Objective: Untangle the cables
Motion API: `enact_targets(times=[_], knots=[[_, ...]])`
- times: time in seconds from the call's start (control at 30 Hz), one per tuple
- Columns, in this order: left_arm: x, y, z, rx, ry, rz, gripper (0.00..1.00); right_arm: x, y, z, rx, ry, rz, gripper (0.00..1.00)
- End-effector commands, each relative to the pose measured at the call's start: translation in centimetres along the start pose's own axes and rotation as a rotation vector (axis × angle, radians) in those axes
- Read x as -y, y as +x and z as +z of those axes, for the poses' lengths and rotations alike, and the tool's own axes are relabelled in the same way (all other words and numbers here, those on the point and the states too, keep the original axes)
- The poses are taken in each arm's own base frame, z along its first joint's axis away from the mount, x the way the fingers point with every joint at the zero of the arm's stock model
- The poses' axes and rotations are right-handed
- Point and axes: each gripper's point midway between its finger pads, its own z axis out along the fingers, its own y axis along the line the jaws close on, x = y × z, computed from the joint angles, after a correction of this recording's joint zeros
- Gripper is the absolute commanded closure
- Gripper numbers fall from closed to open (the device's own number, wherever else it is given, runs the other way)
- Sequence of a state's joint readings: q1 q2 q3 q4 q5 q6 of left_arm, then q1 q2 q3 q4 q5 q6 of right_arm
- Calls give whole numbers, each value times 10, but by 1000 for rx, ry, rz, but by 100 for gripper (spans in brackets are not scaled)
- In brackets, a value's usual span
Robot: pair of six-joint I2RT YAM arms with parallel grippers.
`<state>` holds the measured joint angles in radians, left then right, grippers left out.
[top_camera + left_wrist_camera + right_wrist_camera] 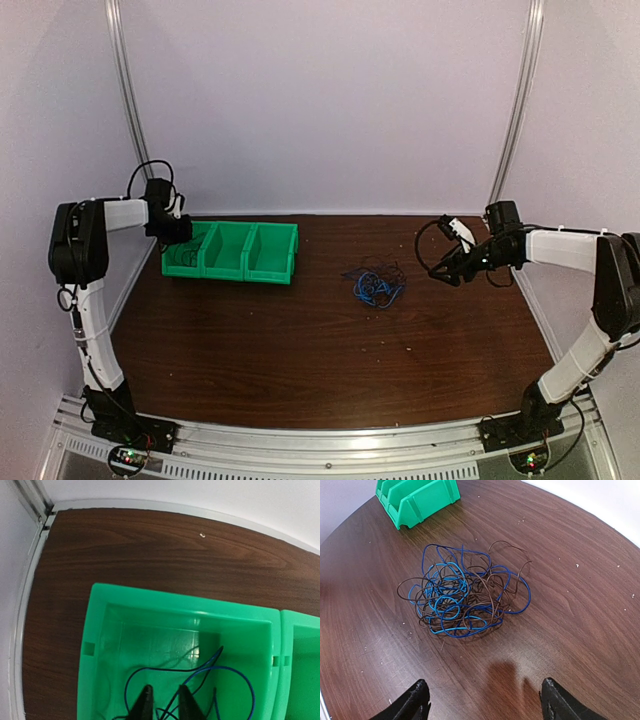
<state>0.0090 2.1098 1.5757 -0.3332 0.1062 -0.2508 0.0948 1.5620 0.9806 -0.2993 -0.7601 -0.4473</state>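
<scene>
Releasing seems the step in hand: the left gripper [165, 695], jaws narrowly apart, hangs over loose cables [200, 672] in the leftmost compartment of the green bin [100, 630], near the far left corner of the tabletop [300, 340]. It should widen fully, then lift straight up so that no wire snags. The right gripper [482, 702], wide and empty, hovers beside the tangle [462, 597], right of the tabletop's middle.

left gripper [165, 692] cut by btm edge, wires [165, 670] in bin [100, 630] run off-frame, tangle [374, 287] strands prob. too small from top

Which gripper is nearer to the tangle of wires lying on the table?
Right. The right gripper is just beside the tangle, on its right; the left gripper is far away, over the green bin's end compartment.
</scene>
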Motion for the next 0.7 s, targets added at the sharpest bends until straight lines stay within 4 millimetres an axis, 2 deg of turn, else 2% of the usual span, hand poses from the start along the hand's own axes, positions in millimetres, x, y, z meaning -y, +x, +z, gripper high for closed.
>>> enact_targets(times=[0.0,0.23,0.53,0.67], knots=[[6,-32,-27,67,-10,4,72,-2,-2,1,-5,-24,-8,23],[9,-48,-59,119,-17,12,62,-3,-4,0,0,-30,-12,23],[27,-89,-127,264,39,8,53,-4,-5,-1,3,-34,-10,23],[85,-90,-160,341,168,125,49,-4,-4,-1,3,-33,-10,23]])
